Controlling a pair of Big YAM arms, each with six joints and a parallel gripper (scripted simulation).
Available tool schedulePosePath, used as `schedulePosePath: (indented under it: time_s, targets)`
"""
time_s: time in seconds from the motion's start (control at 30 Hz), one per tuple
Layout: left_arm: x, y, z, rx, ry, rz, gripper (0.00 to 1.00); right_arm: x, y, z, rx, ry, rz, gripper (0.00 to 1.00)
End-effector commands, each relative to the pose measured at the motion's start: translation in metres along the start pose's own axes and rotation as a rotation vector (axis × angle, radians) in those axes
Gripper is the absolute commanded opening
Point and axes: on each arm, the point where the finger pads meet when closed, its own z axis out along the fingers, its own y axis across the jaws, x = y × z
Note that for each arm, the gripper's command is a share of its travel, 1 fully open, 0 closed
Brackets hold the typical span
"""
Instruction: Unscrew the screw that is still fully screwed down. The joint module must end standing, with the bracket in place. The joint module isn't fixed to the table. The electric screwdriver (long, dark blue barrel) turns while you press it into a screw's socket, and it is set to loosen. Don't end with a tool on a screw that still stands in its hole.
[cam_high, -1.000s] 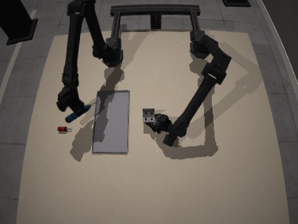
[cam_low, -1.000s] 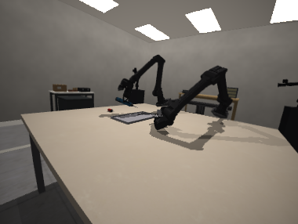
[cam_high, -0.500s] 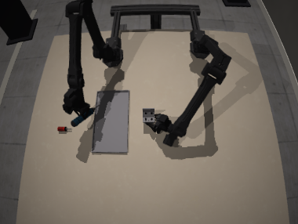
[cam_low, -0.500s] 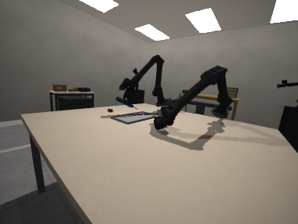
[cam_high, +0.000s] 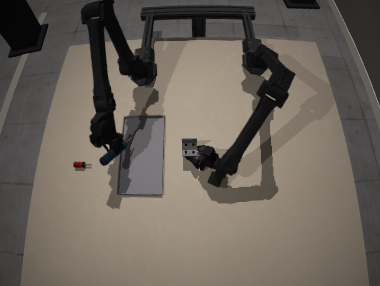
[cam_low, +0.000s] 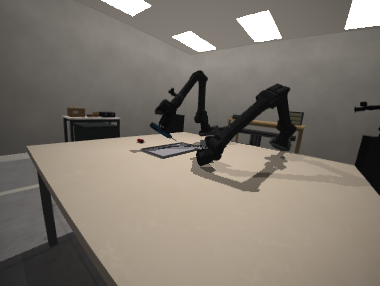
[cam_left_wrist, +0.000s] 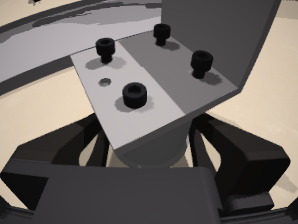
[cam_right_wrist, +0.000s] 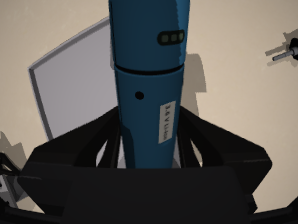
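Observation:
The joint module stands on the table with its grey bracket (cam_left_wrist: 150, 95) on top. In the left wrist view four black screws show on the bracket. The near screw (cam_left_wrist: 134, 95) sits low on the plate. The other three, for example one screw (cam_left_wrist: 201, 62), stand raised. A small empty hole (cam_left_wrist: 105, 81) is beside them. My left gripper (cam_high: 200, 152) (cam_left_wrist: 149, 112) is shut on the module's round body. My right gripper (cam_high: 111, 147) (cam_right_wrist: 149, 112) is shut on the dark blue electric screwdriver (cam_high: 111, 155) (cam_low: 159, 129) (cam_right_wrist: 145, 75), held tilted over the left edge of the tray, far from the module.
A flat grey tray (cam_high: 150, 170) (cam_low: 167, 149) (cam_right_wrist: 70, 85) lies between the two arms. A small red-handled screwdriver (cam_high: 80, 164) (cam_low: 141, 140) (cam_right_wrist: 284, 54) lies on the table left of the tray. A dark frame (cam_high: 197, 15) stands at the table's back edge.

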Motion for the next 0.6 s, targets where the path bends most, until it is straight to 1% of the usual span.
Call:
schedulePosePath:
  time_s: [0.0,0.13,0.2,0.27,0.33,0.4,0.43,0.5,0.53,0.57]
  targets:
    - [-0.007,0.010,-0.004,-0.015,0.003,0.026,0.59,-0.013,0.016,-0.008,-0.034,-0.065,-0.044,0.42]
    - [-0.007,0.010,-0.004,-0.015,0.003,0.026,0.59,-0.011,0.033,-0.008,-0.063,-0.092,-0.087,0.42]
    - [-0.007,0.010,-0.004,-0.015,0.003,0.026,0.59,-0.020,0.044,-0.007,-0.080,-0.119,-0.107,0.42]
    - [-0.007,0.010,-0.004,-0.015,0.003,0.026,0.59,-0.003,0.050,-0.002,-0.089,-0.102,-0.133,0.42]
    - [-0.007,0.010,-0.004,-0.015,0.003,0.026,0.59,0.000,0.058,-0.001,-0.103,-0.110,-0.155,0.42]
    - [-0.007,0.010,-0.004,-0.015,0.003,0.026,0.59,-0.017,0.063,-0.003,-0.111,-0.138,-0.151,0.42]
    - [-0.007,0.010,-0.004,-0.015,0.003,0.026,0.59,-0.026,0.053,-0.006,-0.094,-0.155,-0.137,0.42]
    - [-0.007,0.010,-0.004,-0.015,0.003,0.026,0.59,-0.026,0.053,-0.006,-0.094,-0.155,-0.137,0.42]
    - [-0.007,0.010,-0.004,-0.015,0.003,0.026,0.59,-0.009,0.063,-0.011,-0.116,-0.147,-0.160,0.42]
    - [-0.007,0.010,-0.004,-0.015,0.003,0.026,0.59,-0.009,0.067,-0.012,-0.124,-0.157,-0.170,0.42]
